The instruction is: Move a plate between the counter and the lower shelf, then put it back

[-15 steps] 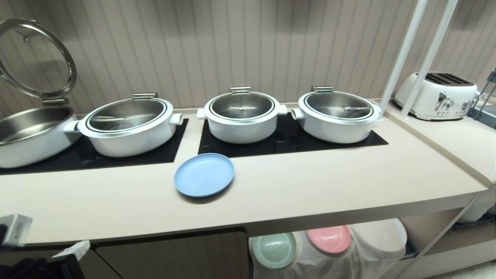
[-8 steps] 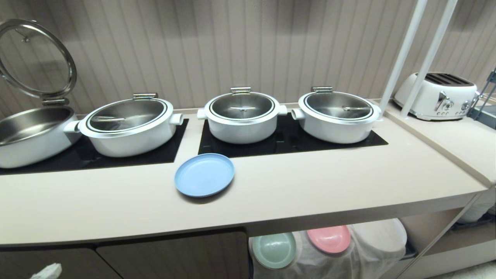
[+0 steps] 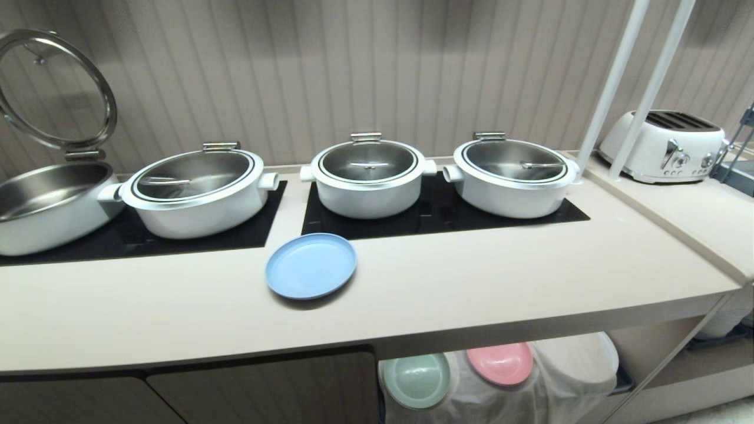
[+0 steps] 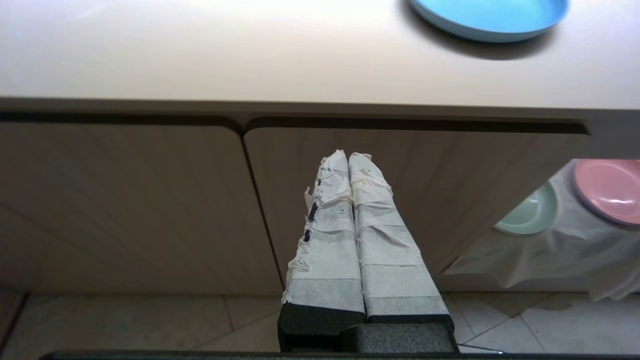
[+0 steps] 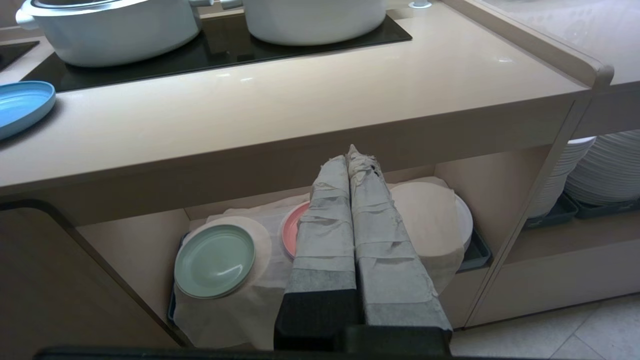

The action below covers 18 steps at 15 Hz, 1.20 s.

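The round light-blue matte plate [image 3: 311,265] lay flat on the long beige smooth bench [image 3: 471,277], just in front of the gap between two black glass cooktop panels [image 3: 439,219], and nothing touched it. Three lidded white pots [image 3: 368,179] stood on the panels, with a fourth open pot [image 3: 47,203] at the far left and a white toaster [image 3: 668,146] on the side surface to the right.

Below the bench's front edge, the beige lower shelf [image 5: 505,185] held a draped white cloth [image 5: 235,305] carrying a mint-green plate [image 5: 215,260] and a pink plate [image 5: 292,232]. Stacks of white plates [image 5: 600,170] filled the neighbouring recess.

Neither arm appeared in the head view. The left gripper [image 4: 348,156] hung low in front of the brown cabinet doors [image 4: 150,200], its tape-wrapped fingers [image 4: 330,240] pressed together on nothing. The right gripper [image 5: 350,152] pointed at the lower shelf, its wrapped fingers likewise pressed together and empty.
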Motion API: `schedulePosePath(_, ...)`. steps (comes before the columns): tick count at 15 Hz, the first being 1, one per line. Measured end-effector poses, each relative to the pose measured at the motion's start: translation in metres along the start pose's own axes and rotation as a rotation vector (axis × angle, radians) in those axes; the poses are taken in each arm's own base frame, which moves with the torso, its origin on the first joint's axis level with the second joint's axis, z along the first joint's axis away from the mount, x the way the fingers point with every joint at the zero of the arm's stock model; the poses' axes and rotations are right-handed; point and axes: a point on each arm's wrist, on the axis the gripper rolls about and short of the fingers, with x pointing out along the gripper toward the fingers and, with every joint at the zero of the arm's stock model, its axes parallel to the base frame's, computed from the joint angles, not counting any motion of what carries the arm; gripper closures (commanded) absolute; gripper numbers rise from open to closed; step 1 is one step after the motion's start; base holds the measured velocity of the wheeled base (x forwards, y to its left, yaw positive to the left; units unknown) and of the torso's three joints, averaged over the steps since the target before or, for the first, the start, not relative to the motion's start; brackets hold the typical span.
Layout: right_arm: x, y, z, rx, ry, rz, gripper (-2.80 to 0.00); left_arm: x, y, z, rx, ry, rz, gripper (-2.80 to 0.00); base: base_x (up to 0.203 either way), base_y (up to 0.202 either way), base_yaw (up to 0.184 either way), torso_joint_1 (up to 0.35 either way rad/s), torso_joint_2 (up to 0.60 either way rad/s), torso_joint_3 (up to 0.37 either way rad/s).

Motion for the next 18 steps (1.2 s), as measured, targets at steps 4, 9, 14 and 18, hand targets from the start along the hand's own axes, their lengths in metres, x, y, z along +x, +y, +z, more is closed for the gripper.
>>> schedulePosePath(4,0.0,0.0,0.0,0.0,0.0,0.0,0.0,-0.006,0.001,-0.004,0.02,-0.054,-0.078,0.0,0.0,0.0,0.0,0.0,0.0,0.0)
schedulePosePath(9,0.0,0.0,0.0,0.0,0.0,0.0,0.0,-0.018,0.002,-0.01,0.013,-0.2,-0.091,0.0,0.0,0.0,0.0,0.0,0.0,0.0)
schedulePosePath(14,0.0,0.0,0.0,0.0,0.0,0.0,0.0,-0.022,0.003,-0.012,0.006,-0.261,-0.091,0.0,0.0,0.0,0.0,0.0,0.0,0.0)
schedulePosePath(18,0.0,0.0,0.0,0.0,0.0,0.0,0.0,-0.022,0.003,-0.012,0.006,-0.266,-0.092,0.0,0.0,0.0,0.0,0.0,0.0,0.0)
